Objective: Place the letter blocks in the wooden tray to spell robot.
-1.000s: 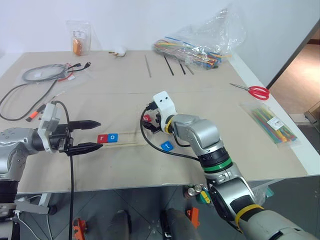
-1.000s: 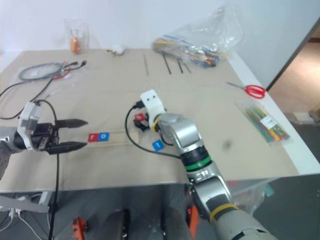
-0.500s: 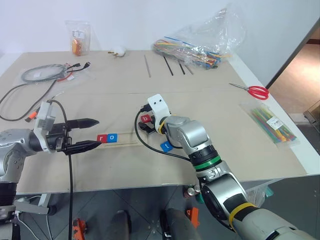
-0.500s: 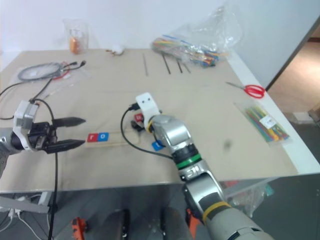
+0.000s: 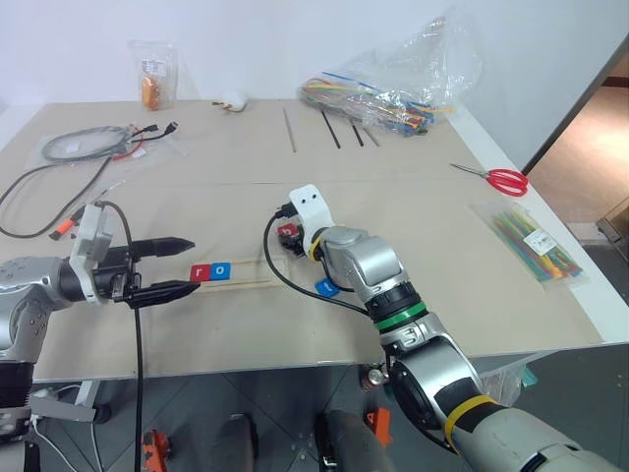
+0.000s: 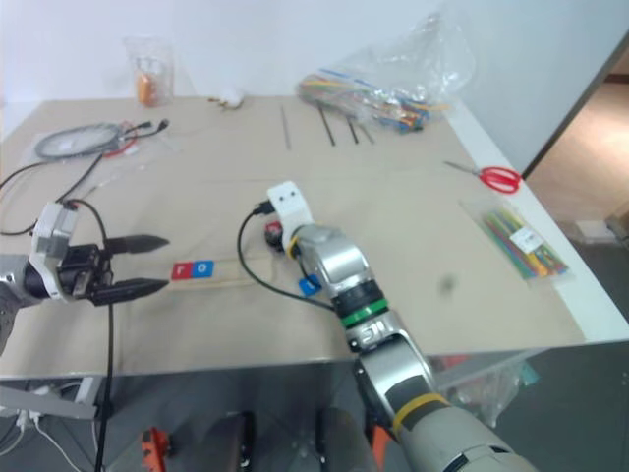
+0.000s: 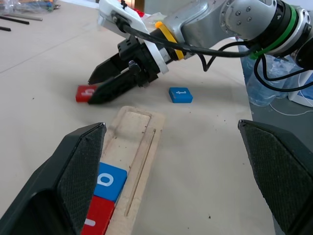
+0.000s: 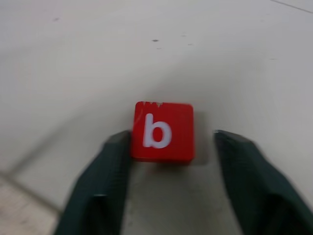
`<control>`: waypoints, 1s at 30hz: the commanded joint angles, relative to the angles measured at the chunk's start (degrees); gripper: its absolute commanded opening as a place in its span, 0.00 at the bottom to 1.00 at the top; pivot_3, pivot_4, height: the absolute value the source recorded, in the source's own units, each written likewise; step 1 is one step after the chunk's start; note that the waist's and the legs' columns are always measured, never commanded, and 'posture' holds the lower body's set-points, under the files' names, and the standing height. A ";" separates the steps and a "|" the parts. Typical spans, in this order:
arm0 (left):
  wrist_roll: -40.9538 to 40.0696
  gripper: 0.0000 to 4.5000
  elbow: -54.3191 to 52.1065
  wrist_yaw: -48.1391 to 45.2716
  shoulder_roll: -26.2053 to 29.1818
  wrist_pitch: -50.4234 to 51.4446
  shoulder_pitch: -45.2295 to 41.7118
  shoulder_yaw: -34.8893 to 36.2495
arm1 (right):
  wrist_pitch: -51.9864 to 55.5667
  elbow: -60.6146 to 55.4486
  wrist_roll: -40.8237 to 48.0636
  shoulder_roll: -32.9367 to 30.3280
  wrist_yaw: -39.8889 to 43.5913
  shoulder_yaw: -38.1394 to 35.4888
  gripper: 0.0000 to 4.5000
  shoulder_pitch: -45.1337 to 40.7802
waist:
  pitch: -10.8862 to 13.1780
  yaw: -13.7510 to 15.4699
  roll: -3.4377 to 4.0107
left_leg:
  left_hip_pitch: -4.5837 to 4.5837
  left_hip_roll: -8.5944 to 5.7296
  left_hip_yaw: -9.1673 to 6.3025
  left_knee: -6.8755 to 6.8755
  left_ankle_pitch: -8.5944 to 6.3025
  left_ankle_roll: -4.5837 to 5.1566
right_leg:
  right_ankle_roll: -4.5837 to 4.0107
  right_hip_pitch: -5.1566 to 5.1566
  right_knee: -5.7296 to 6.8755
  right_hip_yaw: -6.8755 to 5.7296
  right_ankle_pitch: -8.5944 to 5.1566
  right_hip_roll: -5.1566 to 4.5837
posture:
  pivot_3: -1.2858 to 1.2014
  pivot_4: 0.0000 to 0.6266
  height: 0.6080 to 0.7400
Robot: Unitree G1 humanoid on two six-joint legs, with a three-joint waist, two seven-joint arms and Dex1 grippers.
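The red "b" block [image 8: 163, 131] is lying flat on the tabletop [image 5: 442, 226] just past the wooden tray's [image 7: 134, 161] empty end, and the right claw [image 7: 100, 83] is reaching low with its fingers apart, one on each side of it, one finger touching it. The tray is holding a red tile [image 5: 200, 272] and a blue tile [image 5: 222, 269] at its left end. A blue "t" tile [image 7: 180, 94] is lying beside the right wrist. The left claw [image 5: 177, 265] is hovering level and spread wide, left of the tray. Bare tabletop is surrounding the tray toward the near edge.

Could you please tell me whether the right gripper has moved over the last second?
Yes. The right gripper has shifted a little leftward, toward the long pale wooden tray, and straddles the red square b block.
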 commanded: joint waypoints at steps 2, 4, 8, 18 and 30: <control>-0.02 1.00 -1.83 0.47 0.18 -0.98 0.54 1.42 | -2.02 2.23 -0.51 0.06 -0.64 -2.03 0.26 -2.14 | 0.00 -0.01 0.00 | 0.00 0.00 0.00 0.00 0.00 0.00 | 0.00 0.00 0.00 0.00 0.00 0.00 | 0.52 0.24 1.00; 0.07 1.00 -1.95 0.60 0.17 -1.06 0.73 1.49 | -2.42 2.76 -0.52 -0.28 -0.38 -2.27 0.26 -2.40 | 0.00 0.00 0.00 | 0.00 0.01 0.00 -0.01 0.00 0.00 | 0.00 0.00 0.00 0.00 0.00 0.00 | 0.52 0.24 1.00; 0.14 1.00 -2.31 0.86 0.15 -1.24 1.26 1.53 | -2.91 2.91 -0.72 -1.94 0.36 -2.91 0.26 -2.34 | 0.00 0.04 0.00 | 0.00 0.00 0.01 0.00 0.00 0.00 | -0.02 0.00 -0.01 0.01 0.01 -0.01 | 0.52 0.24 1.00; 0.44 1.00 -3.01 0.91 -0.78 -1.60 2.37 0.24 | 17.76 -27.11 3.45 -14.09 4.65 -8.62 0.26 6.98 | 0.00 0.17 0.00 | -0.01 -0.04 0.06 -0.32 0.00 0.00 | -0.05 -0.07 -0.10 0.05 -0.07 -0.04 | 0.52 0.24 1.00; 2.60 1.00 0.51 -1.66 -2.93 -2.12 -2.82 -4.31 | 42.91 -54.25 7.82 -19.29 4.42 -12.51 0.26 16.95 | -0.01 -0.02 -0.01 | 0.22 0.19 0.09 -0.51 0.00 0.00 | -0.27 -0.10 -0.05 0.13 -0.08 0.28 | 0.52 0.24 1.00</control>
